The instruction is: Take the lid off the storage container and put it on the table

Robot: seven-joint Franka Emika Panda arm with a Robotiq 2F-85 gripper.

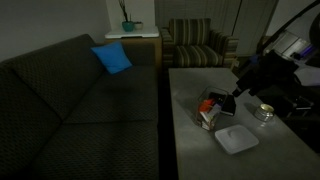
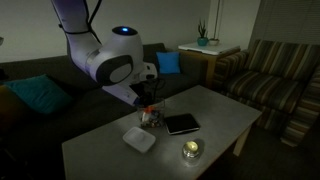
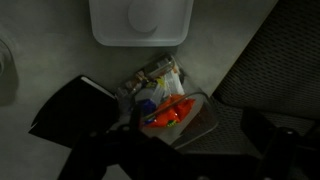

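The white lid (image 1: 237,138) lies flat on the pale grey table (image 1: 200,160), beside the storage container (image 1: 209,113) and apart from it. Both also show in an exterior view: the lid (image 2: 139,139) and the container (image 2: 152,118). In the wrist view the lid (image 3: 140,20) is at the top. Below it the container (image 3: 168,108) stands open, with orange and white packets inside. My gripper (image 3: 185,160) hovers above the container with its dark fingers spread wide and nothing between them. In one exterior view it is just above the container (image 1: 236,94) (image 2: 141,100), in the other to the right of it.
A flat black tablet-like thing (image 2: 182,123) lies next to the container. A small round shiny dish (image 1: 264,113) stands near the table's edge. A dark sofa (image 1: 70,110) runs along one side, and a striped armchair (image 1: 195,42) stands at the table's end.
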